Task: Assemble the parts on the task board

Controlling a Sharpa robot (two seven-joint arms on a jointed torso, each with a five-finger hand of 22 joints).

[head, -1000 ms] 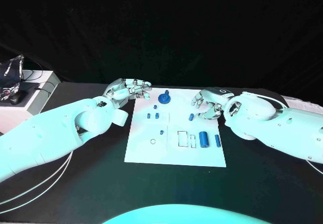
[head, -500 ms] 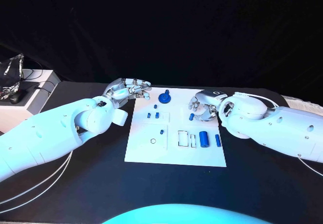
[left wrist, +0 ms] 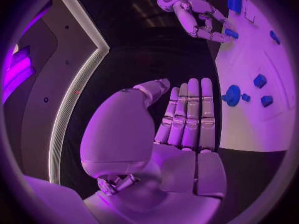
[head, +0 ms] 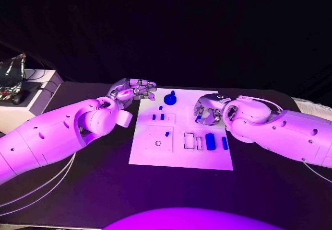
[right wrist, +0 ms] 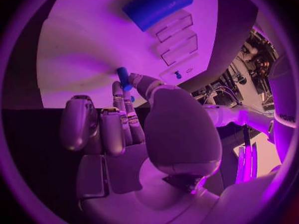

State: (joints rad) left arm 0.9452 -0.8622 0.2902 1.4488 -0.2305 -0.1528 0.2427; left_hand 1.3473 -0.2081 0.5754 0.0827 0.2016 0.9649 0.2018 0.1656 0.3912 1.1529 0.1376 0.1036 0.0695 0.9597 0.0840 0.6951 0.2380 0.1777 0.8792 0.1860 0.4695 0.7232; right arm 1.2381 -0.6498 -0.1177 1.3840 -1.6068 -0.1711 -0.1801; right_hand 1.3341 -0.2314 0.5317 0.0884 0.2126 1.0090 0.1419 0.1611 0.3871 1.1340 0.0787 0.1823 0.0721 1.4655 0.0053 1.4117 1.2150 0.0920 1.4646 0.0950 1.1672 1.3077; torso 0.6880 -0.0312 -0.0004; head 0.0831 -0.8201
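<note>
Your right hand (head: 209, 109) pinches a small blue part (right wrist: 123, 78) over the task board's (head: 181, 153) right side; your left hand (head: 133, 90), fingers straight together, holds nothing beside the board's far left corner.

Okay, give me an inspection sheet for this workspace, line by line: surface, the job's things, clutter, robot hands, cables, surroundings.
Surface: black table, task board in its middle.
Job's things: round blue part at the board's far edge; small blue pieces behind an outlined square; large blue cylinder and slimmer blue pin beside rectangular slots.
Clutter: nothing seen on the table.
Robot hands: left robot hand holds nothing, fingers extended side by side in its wrist view, at the board's far left corner; right robot hand pinches a small blue peg over the board.
Cables: pale cables under the left arm.
Surroundings: white box with dark gear at far left; dark backdrop.
</note>
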